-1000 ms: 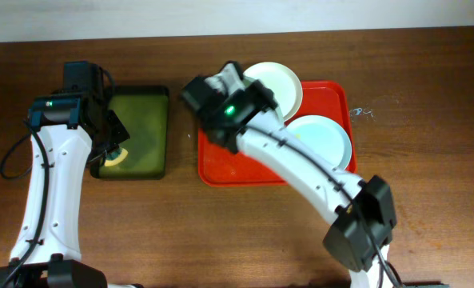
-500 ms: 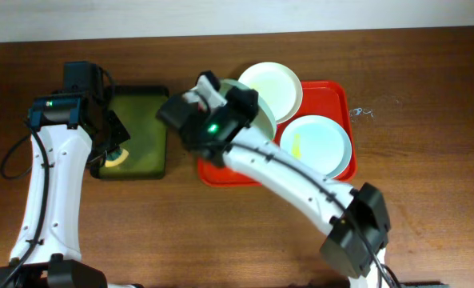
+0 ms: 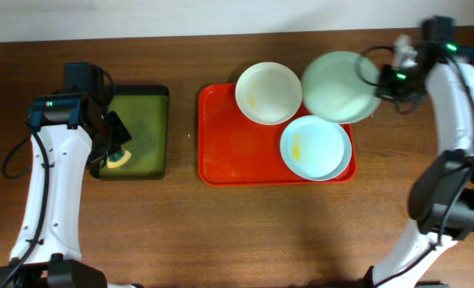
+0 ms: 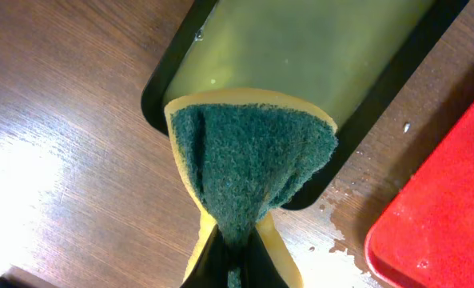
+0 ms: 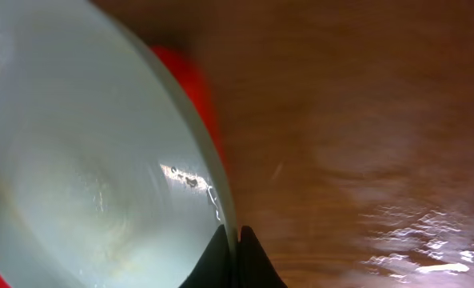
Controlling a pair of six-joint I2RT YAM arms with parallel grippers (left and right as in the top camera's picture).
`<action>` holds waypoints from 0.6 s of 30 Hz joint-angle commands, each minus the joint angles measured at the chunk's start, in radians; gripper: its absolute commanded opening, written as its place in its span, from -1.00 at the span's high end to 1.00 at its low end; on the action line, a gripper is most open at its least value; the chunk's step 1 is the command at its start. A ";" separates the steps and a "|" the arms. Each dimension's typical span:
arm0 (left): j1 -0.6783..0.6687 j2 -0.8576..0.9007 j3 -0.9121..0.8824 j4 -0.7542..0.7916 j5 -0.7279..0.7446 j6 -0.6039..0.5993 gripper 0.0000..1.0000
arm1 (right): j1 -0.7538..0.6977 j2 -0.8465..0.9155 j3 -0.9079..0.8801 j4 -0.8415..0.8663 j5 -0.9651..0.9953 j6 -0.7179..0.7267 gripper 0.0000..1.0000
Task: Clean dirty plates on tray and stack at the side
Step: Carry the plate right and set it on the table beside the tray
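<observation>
Overhead view: The right gripper (image 3: 383,79) is pinching the right edge of a pale plate (image 3: 339,86). Its jaws are closed tight on the rim. The plate is hanging over the top right corner of the red tray (image 3: 225,156) and partly over the table (image 3: 221,232). A white plate (image 3: 268,93) is sitting at the top edge of the tray, just beside the pale plate. It has a small yellow smear on it. A blue plate (image 3: 316,148) is lying in the tray's lower right part, and it has a yellow smear too. Far to the left, the left gripper (image 3: 113,149) is holding a sponge (image 3: 119,158) over the green tray (image 3: 141,120).

Left wrist view: The left gripper (image 4: 233,258) is squeezing the sponge (image 4: 252,160), jaws closed on its bottom end. The sponge is green with yellow edges and is folding in the grip. Under it are the green tray (image 4: 316,48) and the table (image 4: 61,120). A bit of the red tray (image 4: 448,224) is showing at the right.

Right wrist view: This picture is blurry. The right gripper (image 5: 237,250) is gripping the rim of the pale plate (image 5: 85,160) with its jaws nearly together. The plate is filling the left side. A thin strip of the red tray (image 5: 190,76) is peeking out behind it, and the table (image 5: 364,120) is on the right.
</observation>
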 commanded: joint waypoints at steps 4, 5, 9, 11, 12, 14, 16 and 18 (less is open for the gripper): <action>0.002 -0.009 -0.006 0.000 0.010 0.013 1.00 | -0.202 0.002 -0.208 0.230 -0.048 0.089 0.92; 0.002 -0.009 -0.006 0.000 0.010 0.013 1.00 | -0.215 0.003 -0.228 0.258 -0.048 0.089 0.92; 0.002 -0.009 -0.006 0.007 0.010 0.013 1.00 | -0.249 0.016 -0.280 0.332 -0.048 0.088 0.80; 0.002 -0.009 -0.006 0.010 0.010 0.013 1.00 | -0.247 0.014 -0.280 0.330 -0.048 0.088 0.29; 0.002 -0.009 -0.006 0.010 0.010 0.013 1.00 | -0.248 0.008 -0.275 0.330 -0.049 0.089 -0.03; 0.002 -0.009 -0.006 0.010 0.010 0.013 1.00 | -0.249 -0.018 -0.233 0.307 -0.102 0.088 -0.37; 0.002 -0.009 -0.006 0.011 0.010 0.013 1.00 | -0.240 -0.056 -0.156 0.288 -0.263 0.088 -0.40; 0.002 -0.009 -0.006 0.015 0.010 0.013 1.00 | -0.208 -0.078 -0.096 0.299 -0.413 0.088 -0.43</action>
